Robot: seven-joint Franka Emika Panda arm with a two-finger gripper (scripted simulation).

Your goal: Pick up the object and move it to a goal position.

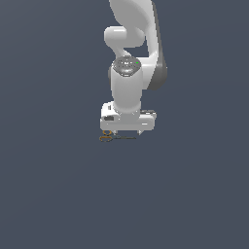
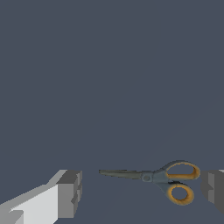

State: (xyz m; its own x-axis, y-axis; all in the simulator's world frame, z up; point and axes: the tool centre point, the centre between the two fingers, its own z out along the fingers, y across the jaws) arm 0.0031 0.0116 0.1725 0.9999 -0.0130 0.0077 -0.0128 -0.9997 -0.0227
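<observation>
a plain dark slate-blue surface (image 1: 53, 194) is seen filling the exterior view from edge to edge; no edges or corners of it are shown. the same flat, untextured ground (image 2: 109, 65) is seen in the wrist view. a faint diagonal change of shade is noticed across the lower part of the exterior view. nothing else apart from the task items is shown.

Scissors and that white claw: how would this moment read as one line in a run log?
phase: pre-grasp | gripper: low, jaws open | scissors: flat, between jaws, closed, ungripped | handles: near one finger | lifted: no
</observation>
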